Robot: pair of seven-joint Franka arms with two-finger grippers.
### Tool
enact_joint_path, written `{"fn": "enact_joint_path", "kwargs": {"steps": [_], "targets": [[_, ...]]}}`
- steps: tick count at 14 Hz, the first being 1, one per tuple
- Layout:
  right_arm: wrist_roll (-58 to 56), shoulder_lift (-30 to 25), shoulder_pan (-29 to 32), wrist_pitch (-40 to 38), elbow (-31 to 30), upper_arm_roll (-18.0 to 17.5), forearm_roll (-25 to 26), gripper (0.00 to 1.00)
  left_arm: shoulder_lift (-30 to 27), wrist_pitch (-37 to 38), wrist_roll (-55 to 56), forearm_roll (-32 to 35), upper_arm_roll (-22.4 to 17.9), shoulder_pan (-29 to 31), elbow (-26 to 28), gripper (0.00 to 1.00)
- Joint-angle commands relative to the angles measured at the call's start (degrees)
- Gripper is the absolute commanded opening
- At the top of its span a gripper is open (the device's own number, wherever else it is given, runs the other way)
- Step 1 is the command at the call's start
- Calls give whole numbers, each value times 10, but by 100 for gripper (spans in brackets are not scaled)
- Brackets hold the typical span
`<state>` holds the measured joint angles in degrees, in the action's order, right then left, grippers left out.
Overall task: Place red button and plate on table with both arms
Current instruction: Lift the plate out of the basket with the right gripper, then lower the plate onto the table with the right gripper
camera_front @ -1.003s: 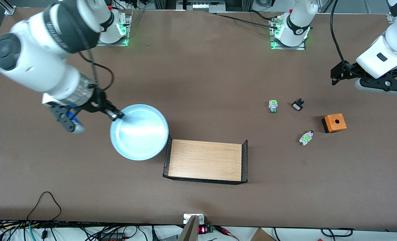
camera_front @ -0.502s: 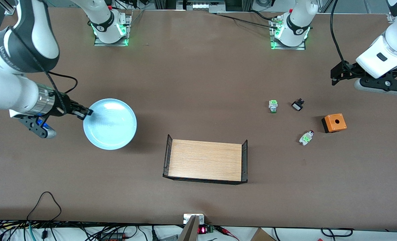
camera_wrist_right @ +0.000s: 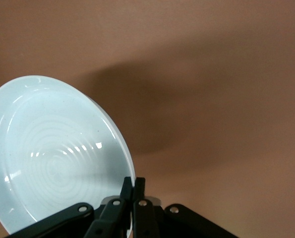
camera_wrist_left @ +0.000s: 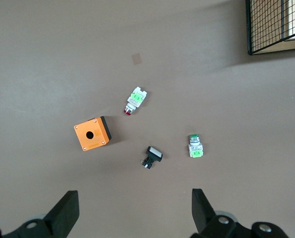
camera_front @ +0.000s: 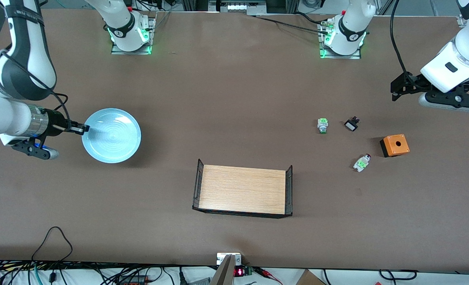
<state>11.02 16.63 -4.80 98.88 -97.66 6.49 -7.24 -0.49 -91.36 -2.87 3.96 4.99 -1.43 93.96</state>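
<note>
Gripping pale blue ringed plate (camera_front: 112, 135) by its rim at frame left, right gripper (camera_front: 81, 128) pinched on it, red button (camera_front: 362, 162) lying on table (camera_front: 234, 91) at frame right near orange box (camera_front: 395, 145), left gripper (camera_wrist_left: 132, 210) waiting above, fingers wide.

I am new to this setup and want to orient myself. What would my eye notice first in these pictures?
First, the pale blue plate, gripped by its rim in the right gripper above the table at the right arm's end. Next, the wooden tray mid-table, then the orange box among small switches, including the red button, below the open left gripper.
</note>
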Motion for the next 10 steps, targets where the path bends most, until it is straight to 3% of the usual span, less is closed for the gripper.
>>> {"fn": "enact_joint_path", "kwargs": {"steps": [1,10], "targets": [[-77,-14,40,58,-53,-9,10,0,3,-9,1,12,3,1,-10,100],[-224,-13,91,272,-246,-10,6,0,31,-30,1,12,1,4,-33,100]]}}
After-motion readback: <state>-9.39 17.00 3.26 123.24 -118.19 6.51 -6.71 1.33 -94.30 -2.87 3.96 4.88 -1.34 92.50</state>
